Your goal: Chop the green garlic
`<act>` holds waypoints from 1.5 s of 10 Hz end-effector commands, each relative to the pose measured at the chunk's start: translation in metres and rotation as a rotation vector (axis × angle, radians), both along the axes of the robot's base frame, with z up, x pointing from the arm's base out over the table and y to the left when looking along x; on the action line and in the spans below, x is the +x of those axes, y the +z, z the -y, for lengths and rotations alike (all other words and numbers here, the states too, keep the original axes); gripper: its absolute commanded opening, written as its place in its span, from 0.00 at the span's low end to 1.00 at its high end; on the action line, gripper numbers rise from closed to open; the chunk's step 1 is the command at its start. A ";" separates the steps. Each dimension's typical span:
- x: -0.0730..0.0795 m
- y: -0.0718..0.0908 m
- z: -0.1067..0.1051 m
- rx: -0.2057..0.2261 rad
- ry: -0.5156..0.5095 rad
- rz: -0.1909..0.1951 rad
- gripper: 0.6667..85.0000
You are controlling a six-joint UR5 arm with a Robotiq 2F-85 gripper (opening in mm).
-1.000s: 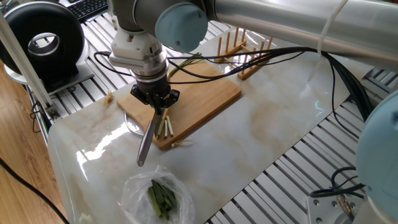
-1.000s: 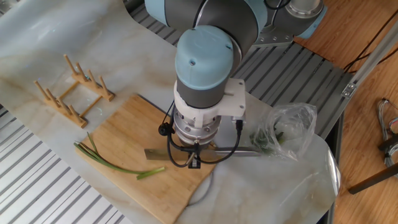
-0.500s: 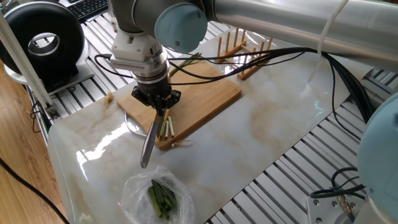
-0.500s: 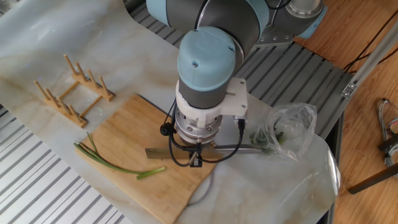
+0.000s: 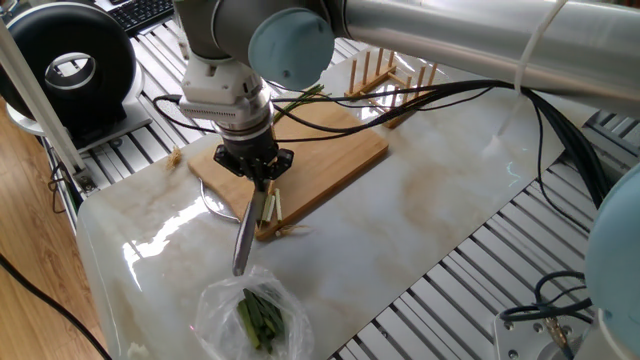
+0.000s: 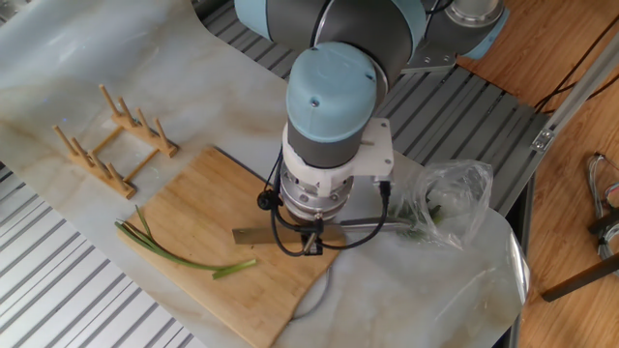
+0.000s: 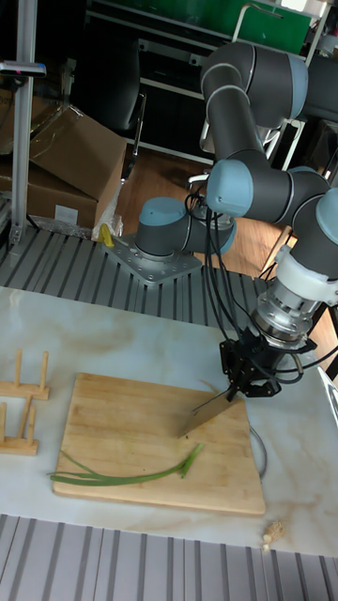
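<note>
The green garlic (image 6: pixel 184 257) is a thin stalk lying along the near edge of the wooden cutting board (image 6: pixel 193 208); it also shows in the tall view (image 7: pixel 131 473). Short pale cut sticks (image 5: pixel 273 207) lie at the board's end under the blade. My gripper (image 5: pixel 258 172) is shut on the blade of a knife (image 5: pixel 246 228), which slants over the board's end. In the tall view the gripper (image 7: pixel 242 387) hangs above the board's right part, and the blade (image 7: pixel 207 414) points down-left, apart from the stalk's cut end.
A clear plastic bag of dark green leaves (image 5: pixel 258 315) lies on the marble top just past the board's end. A wooden peg rack (image 6: pixel 111 140) stands beyond the board's other end. Black cables (image 5: pixel 400 95) trail from the wrist over the board.
The gripper and knife have shifted a little toward the board's end by the plastic bag. The stalk and the cut sticks have not moved.
</note>
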State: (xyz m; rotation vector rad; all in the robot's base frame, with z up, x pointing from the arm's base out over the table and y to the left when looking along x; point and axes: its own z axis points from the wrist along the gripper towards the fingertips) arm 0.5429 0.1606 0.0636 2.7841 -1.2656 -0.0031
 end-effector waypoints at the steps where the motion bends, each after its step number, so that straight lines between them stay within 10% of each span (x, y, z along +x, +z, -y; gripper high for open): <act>1: -0.002 0.001 -0.005 0.017 0.017 -0.003 0.01; 7: 0.005 0.029 -0.006 0.068 -0.100 -0.011 0.01; 11: -0.010 0.070 0.030 -0.027 -0.558 -0.021 0.01; 15: 0.025 0.073 0.031 0.039 -0.992 0.078 0.01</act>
